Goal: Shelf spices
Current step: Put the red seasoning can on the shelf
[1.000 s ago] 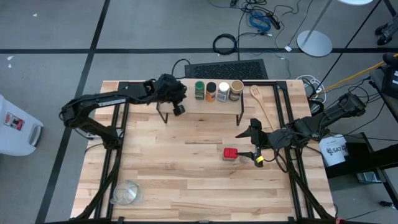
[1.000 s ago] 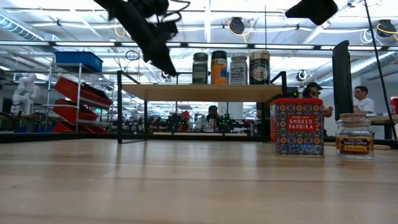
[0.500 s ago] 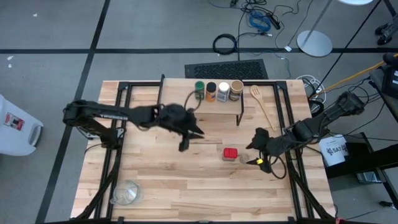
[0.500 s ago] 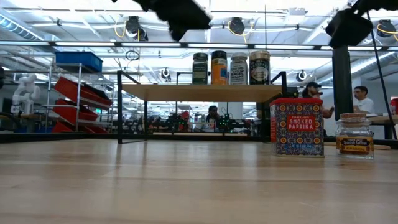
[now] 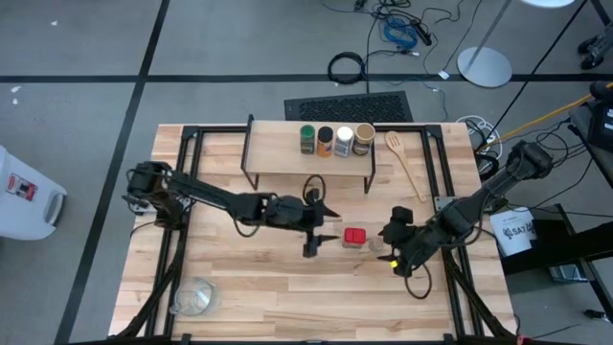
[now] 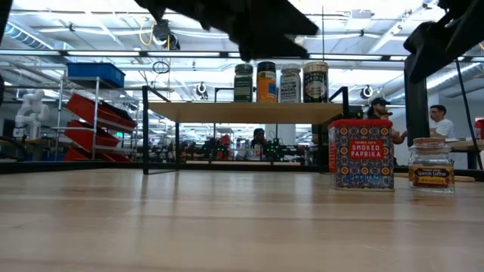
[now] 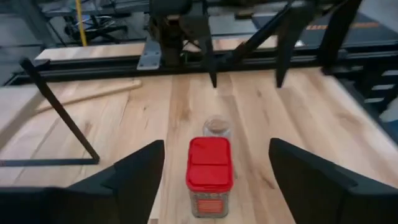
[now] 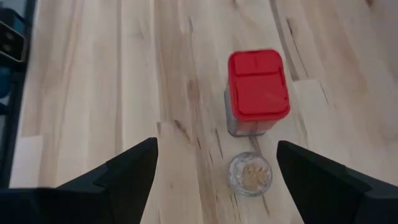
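The red square tin (image 5: 354,236) stands upright on the bench (image 5: 239,278) in front of the shelf (image 5: 287,158), with a small clear jar (image 5: 374,242) just beside it; four more spice jars (image 5: 334,140) line the shelf's back edge. The left gripper (image 5: 323,237) hangs just left of the tin, fingers (image 7: 134,180) spread wide and empty. The right gripper (image 5: 389,246) waits beyond the small jar, fingers likewise released.

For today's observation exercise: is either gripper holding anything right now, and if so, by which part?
Nothing is held. The left gripper and right gripper are both open and empty, either side of the red tin, which stands free on the table.
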`<state>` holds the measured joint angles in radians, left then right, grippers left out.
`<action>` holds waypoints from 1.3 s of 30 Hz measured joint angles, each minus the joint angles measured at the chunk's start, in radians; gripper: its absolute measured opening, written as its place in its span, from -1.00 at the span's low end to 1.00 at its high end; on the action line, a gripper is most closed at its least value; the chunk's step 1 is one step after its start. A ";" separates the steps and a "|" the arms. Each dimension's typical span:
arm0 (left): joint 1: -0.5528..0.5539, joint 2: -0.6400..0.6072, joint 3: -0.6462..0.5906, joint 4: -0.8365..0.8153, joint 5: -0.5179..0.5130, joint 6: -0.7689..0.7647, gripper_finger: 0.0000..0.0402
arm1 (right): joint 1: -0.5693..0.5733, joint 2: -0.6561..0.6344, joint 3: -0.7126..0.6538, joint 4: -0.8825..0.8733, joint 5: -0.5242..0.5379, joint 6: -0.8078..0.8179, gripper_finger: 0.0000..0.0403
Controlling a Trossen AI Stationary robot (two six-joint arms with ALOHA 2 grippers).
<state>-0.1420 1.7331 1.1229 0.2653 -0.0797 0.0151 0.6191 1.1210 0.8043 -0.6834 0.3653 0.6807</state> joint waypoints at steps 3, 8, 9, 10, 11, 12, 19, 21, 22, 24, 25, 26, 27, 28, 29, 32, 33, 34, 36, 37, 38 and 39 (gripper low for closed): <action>-0.004 0.062 0.000 0.032 -0.044 0.001 0.53 | 0.000 0.019 0.000 -0.003 -0.001 0.022 0.57; -0.003 0.152 0.000 0.117 -0.060 0.001 0.55 | 0.000 0.039 0.000 -0.003 0.000 0.035 0.57; -0.003 0.167 0.000 0.130 -0.060 0.001 0.55 | 0.000 0.043 0.000 -0.003 0.000 0.034 0.57; -0.003 0.182 0.003 0.140 -0.060 0.001 0.55 | -0.003 0.047 0.000 -0.003 0.003 0.033 0.57; -0.003 0.196 0.011 0.143 -0.059 0.001 0.55 | -0.007 0.051 0.000 -0.003 0.004 0.029 0.57; -0.003 0.209 0.020 0.144 -0.058 0.001 0.55 | -0.011 0.054 0.000 -0.002 0.004 0.024 0.57; -0.008 0.297 0.090 0.147 -0.007 -0.007 0.55 | -0.042 0.073 0.000 -0.001 0.006 -0.003 0.57; -0.010 0.313 0.100 0.144 -0.010 0.000 0.55 | -0.048 0.073 0.000 0.000 0.006 -0.010 0.57; -0.010 0.320 0.106 0.142 -0.012 0.004 0.55 | -0.050 0.073 0.000 0.002 0.006 -0.011 0.57; -0.010 0.330 0.115 0.146 -0.023 0.010 0.55 | -0.050 0.073 0.000 0.002 0.006 -0.012 0.57; -0.011 0.334 0.119 0.146 -0.038 0.015 0.55 | -0.050 0.073 0.000 0.002 0.006 -0.014 0.57; -0.011 0.336 0.122 0.145 -0.052 0.017 0.55 | -0.050 0.073 0.000 0.005 0.006 -0.014 0.57; -0.011 0.336 0.122 0.142 -0.056 0.018 0.55 | -0.050 0.073 0.000 0.006 0.005 -0.016 0.57; -0.011 0.337 0.122 0.142 -0.057 0.018 0.55 | -0.050 0.073 0.000 0.006 0.006 -0.016 0.57; -0.011 0.338 0.122 0.142 -0.056 0.018 0.55 | -0.050 0.073 0.000 0.006 0.005 -0.016 0.57; -0.010 0.338 0.122 0.140 -0.057 0.017 0.55 | -0.050 0.073 0.000 0.012 0.005 -0.022 0.57; -0.010 0.338 0.122 0.140 -0.058 0.017 0.55 | -0.050 0.073 0.000 0.016 0.005 -0.024 0.57; -0.010 0.338 0.122 0.140 -0.059 0.017 0.55 | -0.050 0.073 0.000 0.022 0.005 -0.028 0.57; -0.009 0.338 0.122 0.138 -0.059 0.017 0.55 | -0.050 0.073 0.000 0.028 0.005 -0.033 0.57; -0.008 0.338 0.122 0.138 -0.059 0.017 0.55 | -0.050 0.073 0.000 0.030 0.005 -0.035 0.57; -0.008 0.338 0.122 0.138 -0.059 0.017 0.55 | -0.050 0.073 0.000 0.032 0.005 -0.036 0.57; -0.008 0.338 0.122 0.138 -0.059 0.018 0.55 | -0.050 0.073 0.000 0.032 0.005 -0.036 0.57</action>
<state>-0.1505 2.0712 1.2449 0.4030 -0.1390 0.0326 0.5686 1.1938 0.8043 -0.6514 0.3702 0.6449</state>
